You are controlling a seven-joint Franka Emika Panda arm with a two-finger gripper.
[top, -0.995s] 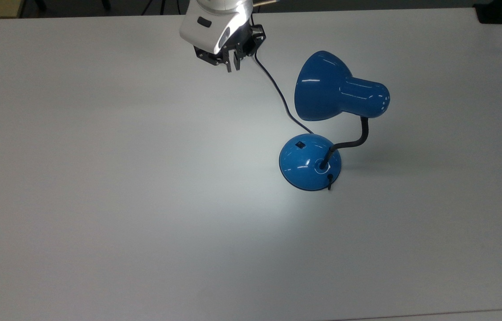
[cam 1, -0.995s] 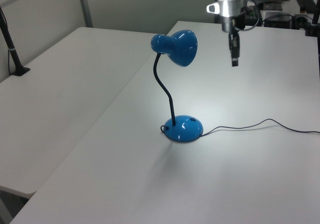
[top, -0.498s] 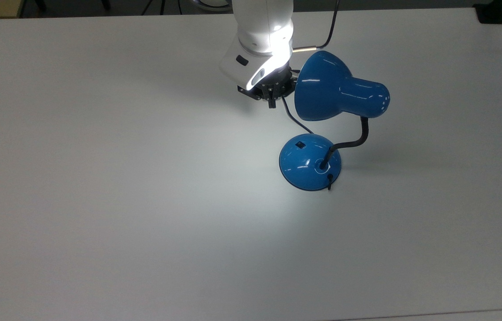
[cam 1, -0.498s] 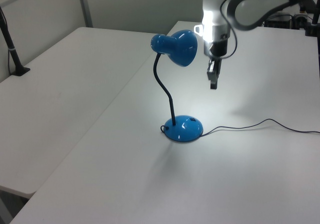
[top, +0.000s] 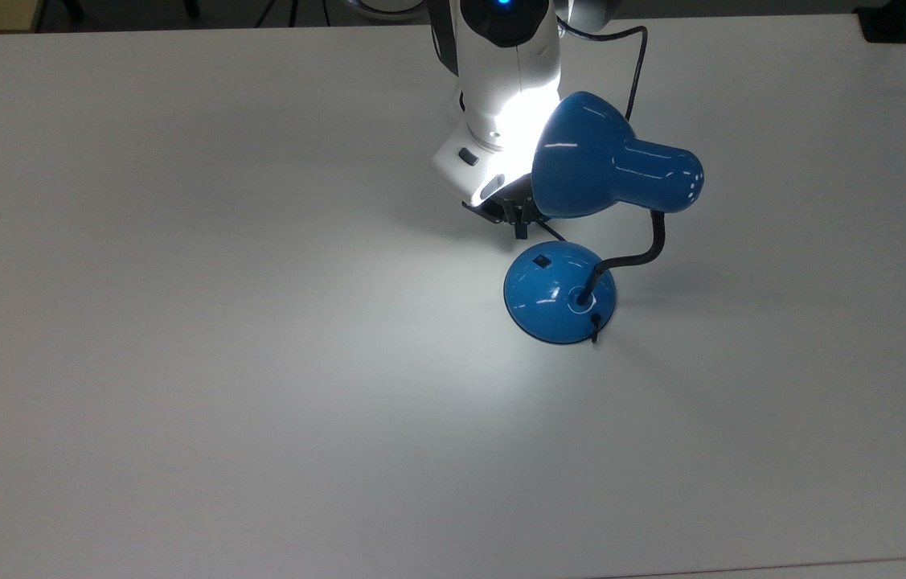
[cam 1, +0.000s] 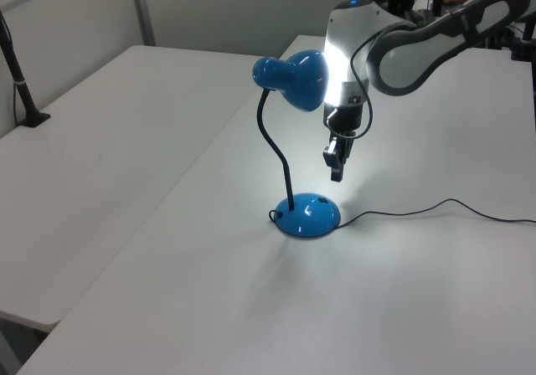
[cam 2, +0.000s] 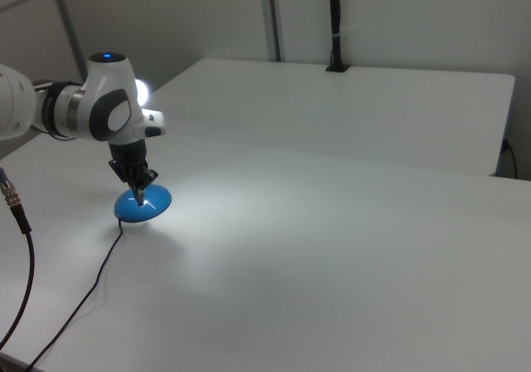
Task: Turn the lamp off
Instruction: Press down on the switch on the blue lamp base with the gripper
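Glossy blue lamp [top: 612,169], domed base [top: 557,293], lit; pincer [top: 518,231] together above base, matte white table [top: 179,322].

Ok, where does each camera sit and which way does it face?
Top view: high above the table, looking down at the lamp; arm enters from the far edge.
Left view: beside the table, lamp central, gripper above its base, cord trailing right.
Right view: opposite side, arm at left, gripper over the base.
All share lamp and gripper.
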